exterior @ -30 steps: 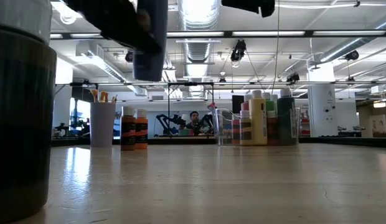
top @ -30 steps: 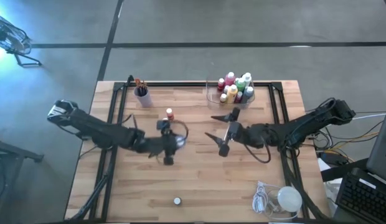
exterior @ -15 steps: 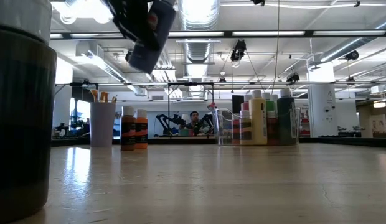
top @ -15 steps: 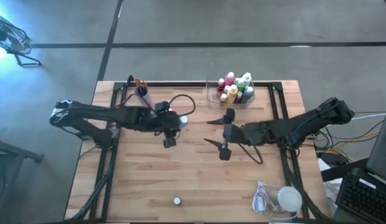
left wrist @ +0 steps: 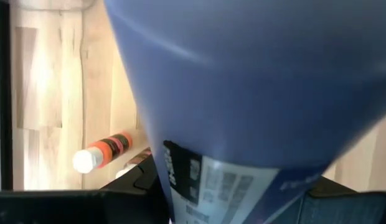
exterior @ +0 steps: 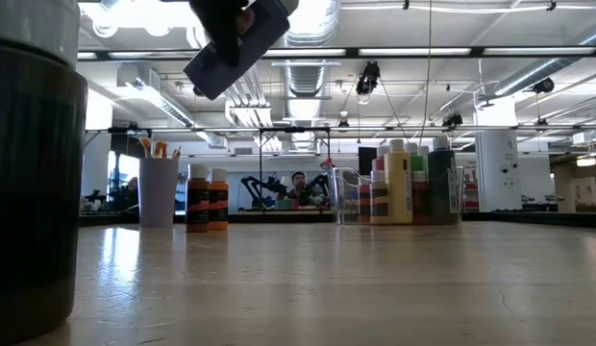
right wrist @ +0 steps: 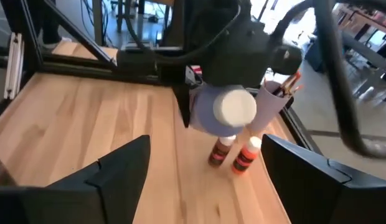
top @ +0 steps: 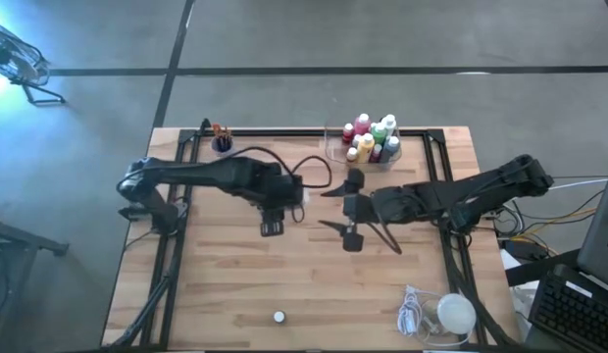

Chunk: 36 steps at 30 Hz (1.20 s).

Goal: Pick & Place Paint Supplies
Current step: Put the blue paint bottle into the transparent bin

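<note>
My left gripper (right wrist: 225,93) hangs over the middle of the table, shut on a blue paint bottle (exterior: 235,48) with a white cap (right wrist: 236,107). The bottle fills the left wrist view (left wrist: 243,81). Under it an orange bottle (right wrist: 246,155) and a brown bottle (right wrist: 221,151) stand on their bases on the wood. My right gripper (top: 339,209) is to the right of the left one, open and with nothing in it. Its fingers (right wrist: 118,174) point toward the table's left, at the blue bottle's cap. My left gripper pinches the blue bottle's body (left wrist: 199,174) between its two fingers, which lie across the bottle. It comes from above, slanting down. The bottle is lifted clear of the table and tilted, with its cap end raised and turned toward the table's right.
A purple cup (top: 223,144) with brushes stands at the far left. A clear tray (top: 335,149) with several bottles is at the far right. A dark bottle (top: 278,317) stands near the front edge, and a white lump with a cord (top: 451,314) lies at the front right.
My left gripper has risen and gone toward the far edge, tipping from nearly level to pointing steeply down. The blue bottle has gone with it, from nearly upright to tilted, cap end toward the right. My right gripper has risen a little.
</note>
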### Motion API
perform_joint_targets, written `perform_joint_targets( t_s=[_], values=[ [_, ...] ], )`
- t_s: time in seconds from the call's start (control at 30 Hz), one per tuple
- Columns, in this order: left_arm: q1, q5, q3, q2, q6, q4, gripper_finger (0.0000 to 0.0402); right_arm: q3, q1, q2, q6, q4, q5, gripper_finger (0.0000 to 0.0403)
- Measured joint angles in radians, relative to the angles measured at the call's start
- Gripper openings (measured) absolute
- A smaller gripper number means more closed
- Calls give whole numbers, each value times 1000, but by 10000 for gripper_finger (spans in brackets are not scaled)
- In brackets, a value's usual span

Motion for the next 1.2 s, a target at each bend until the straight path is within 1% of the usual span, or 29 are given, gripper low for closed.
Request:
perform_joint_targets(
  t_s=[0.13,0.27,0.37,0.43,0.77,0.93,1.2],
  values=[
    [0,10,98,67,9,-56,183,-5,-4,9,0,5,6,316],
    [0,20,162,116,38,-65,183,-6,-14,14,0,9,9,324],
    [0,47,187,142,61,-68,183,-6,-22,14,1,9,9,326],
    [0,48,194,151,73,-63,183,-7,-26,14,3,9,10,325],
    [0,56,199,156,110,-36,183,-7,-33,28,-4,7,11,283],
    [0,58,198,156,147,-18,183,-8,-39,42,-5,9,11,271],
    [0,65,191,156,150,-18,183,-8,-58,46,-4,20,10,242]
  ],
)
